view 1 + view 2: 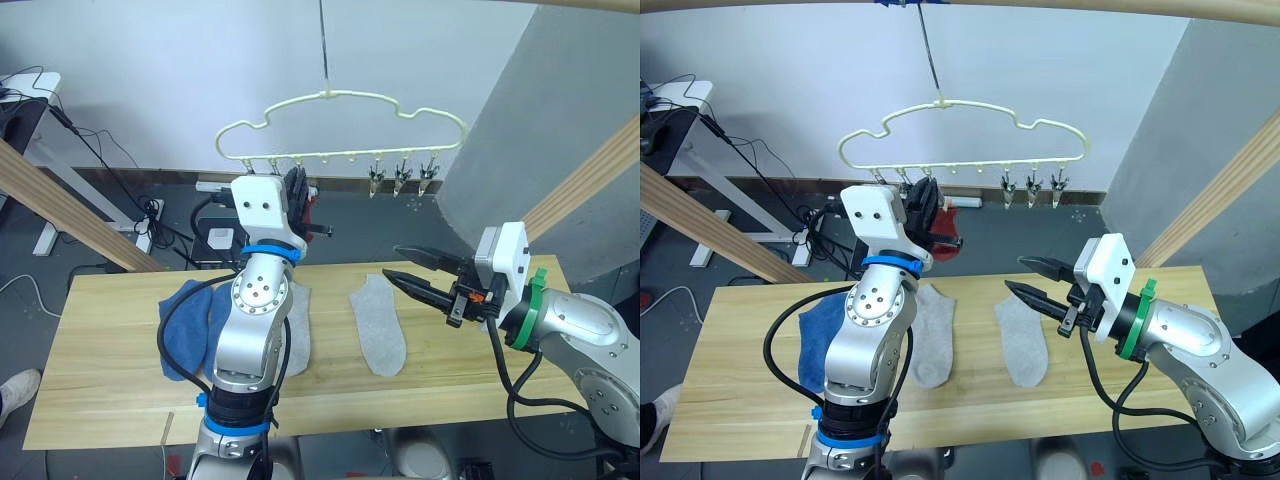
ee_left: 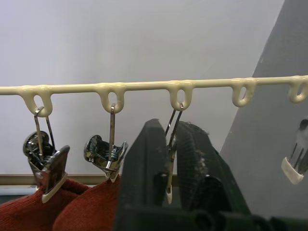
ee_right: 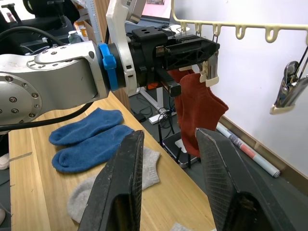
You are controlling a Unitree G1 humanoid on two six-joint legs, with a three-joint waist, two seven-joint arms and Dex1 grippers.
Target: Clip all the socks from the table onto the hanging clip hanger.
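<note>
The cream clip hanger (image 1: 340,100) hangs above the far edge of the table (image 1: 120,400). My left gripper (image 1: 297,195) is raised to its row of clips and is shut on the third clip (image 2: 171,144). Two rust red socks (image 3: 199,110) hang from the two clips beside it. On the table lie two light grey socks (image 1: 378,325) (image 1: 298,330), the second partly behind my left arm. Two blue socks (image 1: 185,320) lie at the left. My right gripper (image 1: 395,261) hovers open and empty over the table, right of the grey sock.
Slanted wooden poles (image 1: 60,205) (image 1: 590,185) flank the table on both sides. Three free metal clips (image 1: 402,175) hang at the hanger's right end. Cables and a power strip (image 1: 150,215) lie on the floor behind. A white desk (image 1: 30,100) stands at far left.
</note>
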